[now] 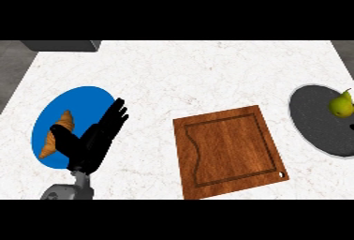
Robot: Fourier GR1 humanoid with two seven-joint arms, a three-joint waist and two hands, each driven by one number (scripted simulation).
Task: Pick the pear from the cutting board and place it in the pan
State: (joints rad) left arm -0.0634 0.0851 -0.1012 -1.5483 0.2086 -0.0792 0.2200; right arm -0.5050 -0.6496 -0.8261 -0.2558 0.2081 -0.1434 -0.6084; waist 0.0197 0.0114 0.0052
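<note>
Two hands are in your view: the right hand's fingertips just show by the pear, and the left hand (97, 138) rests open near the counter's left edge, fingers straight and together, partly over the blue plate (83, 101) with its croissant (62, 124). Your pear (341, 104) already sits in the pan (314, 117) at the right edge, so the cutting board (232, 150) holds nothing.

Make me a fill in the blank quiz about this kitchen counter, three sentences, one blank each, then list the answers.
1. The pear now sits in the dark ____, at the view's right edge.
2. The croissant lies on a plate coloured ____.
3. The left hand rests open beside the croissant, while the wooden cutting board at the centre carries ____.

Answers: pan; blue; nothing
</note>
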